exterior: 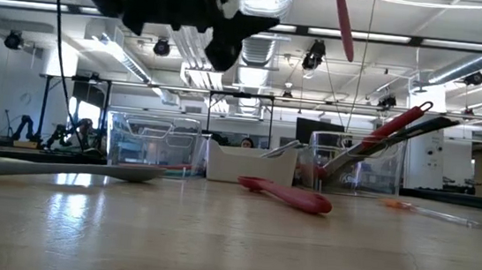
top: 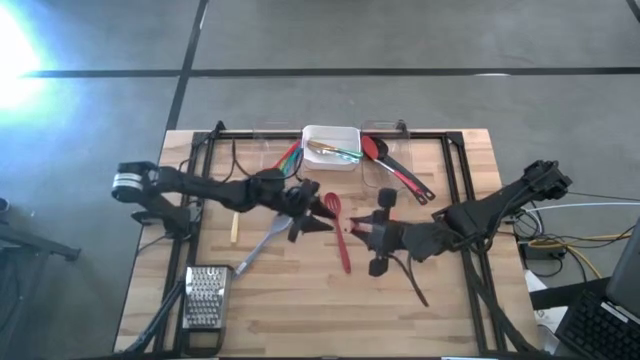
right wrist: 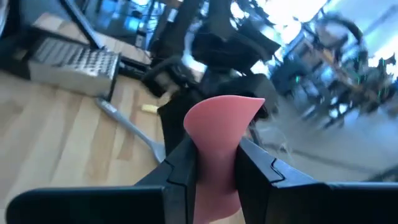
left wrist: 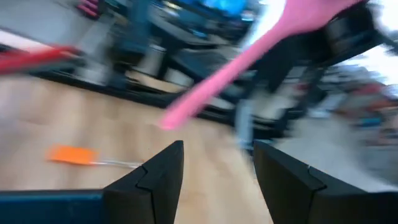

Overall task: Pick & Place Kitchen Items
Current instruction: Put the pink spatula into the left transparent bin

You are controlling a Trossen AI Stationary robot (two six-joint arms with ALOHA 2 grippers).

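Observation:
My right gripper (top: 362, 232) is above the table's middle, shut on a pink spatula (right wrist: 222, 118), which also shows in the left wrist view (left wrist: 236, 68) and the low view (exterior: 344, 21). My left gripper (top: 315, 218) hovers just left of it, open and empty (left wrist: 217, 146). A red slotted spatula (top: 340, 235) lies flat on the wood between the two grippers and shows in the low view (exterior: 284, 195). A grey spoon (top: 262, 245) lies flat under the left gripper. My right gripper pinches the pink spatula at its wide head end (right wrist: 214, 162) between its two fingers, and the head's tip sticks out past the fingertips. The handle (exterior: 346, 34) hangs slanting below the gripper, its free end (left wrist: 166, 120) clear of the table.
A white bin (top: 330, 147) with utensils stands at the far middle, between clear tubs holding red and green utensils (top: 290, 158) and red and black spoons (top: 395, 170). A metal grater (top: 205, 297) lies near left. A small orange-tipped tool (exterior: 394, 203) lies on the right.

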